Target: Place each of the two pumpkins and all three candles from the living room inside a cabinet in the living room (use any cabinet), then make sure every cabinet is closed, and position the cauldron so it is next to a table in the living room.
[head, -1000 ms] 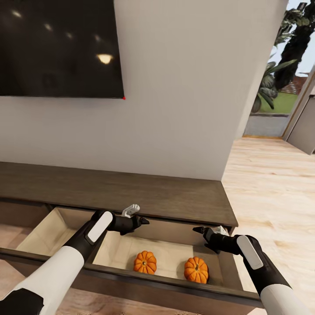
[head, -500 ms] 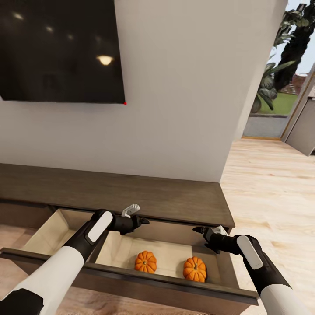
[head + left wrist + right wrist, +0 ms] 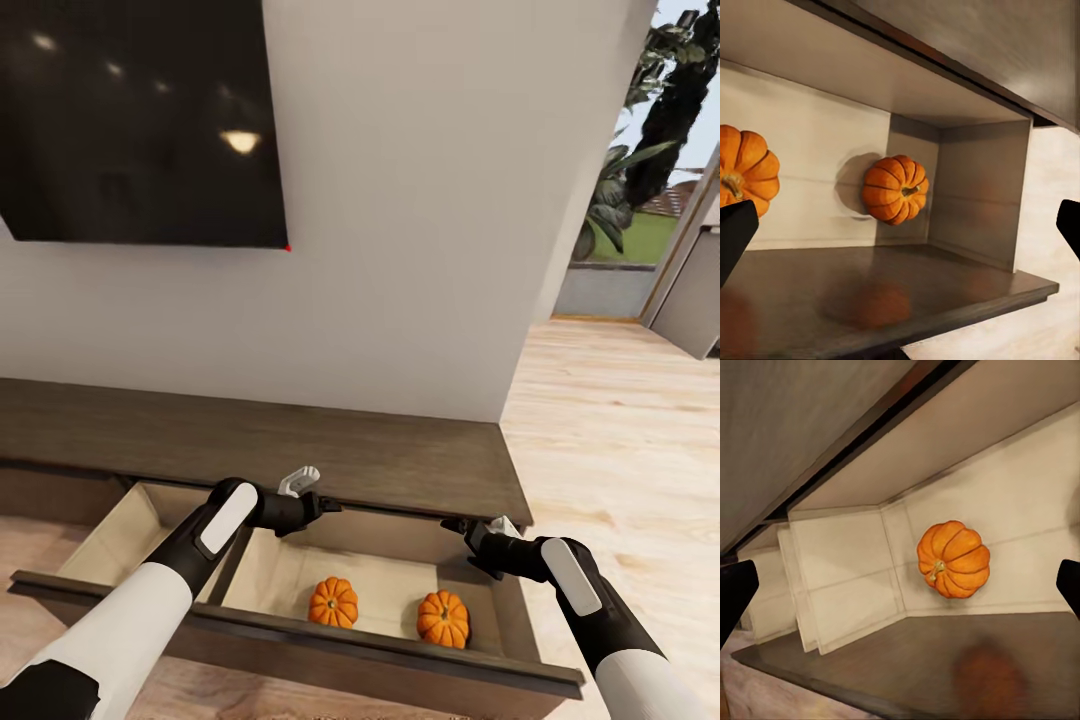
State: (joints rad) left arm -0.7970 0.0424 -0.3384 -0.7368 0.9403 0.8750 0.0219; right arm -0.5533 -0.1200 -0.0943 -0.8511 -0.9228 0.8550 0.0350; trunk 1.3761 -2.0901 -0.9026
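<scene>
1. Head view, nearest the camera: both white-and-black arms reached forward over the pulled-out drawer (image 3: pixel 300 655) of the cabinet (image 3: pixel 260 445). The left hand (image 3: pixel 328 505) hung above the drawer's back edge. The right hand (image 3: pixel 455 525) hung above the drawer's right end.
2. Neither hand held anything. In the left wrist view the two dark fingertips (image 3: pixel 735 232) stood at opposite edges of the picture, spread wide. In the right wrist view the fingertips (image 3: pixel 735 592) stood equally far apart, so both hands were open.
3. The drawer's dark front panel lay closest, with its pale tan floor behind it. An inner divider split it into a left compartment and a right compartment.
4. Two pumpkins sat on the floor of the right compartment, apart from one another. The left pumpkin (image 3: pixel 333 602) rested near the middle, below the left hand. The right pumpkin (image 3: pixel 443 619) rested close to the drawer's right wall, below the right hand.
5. The left wrist view looked along the drawer and caught both pumpkins, one at the picture's edge (image 3: pixel 746 172) and one near the corner wall (image 3: pixel 895 190). The right wrist view showed one pumpkin (image 3: pixel 953 559) on the tan floor, stem toward the camera.
6. Behind the drawer ran the cabinet's long dark brown top, against the white wall (image 3: pixel 420 200).
7. A black television screen (image 3: pixel 140 120) hung on that wall above the cabinet's left part.
8. Farther right, light wooden floor (image 3: pixel 620 430) led to an opening with green plants (image 3: pixel 650 130) beyond.
</scene>
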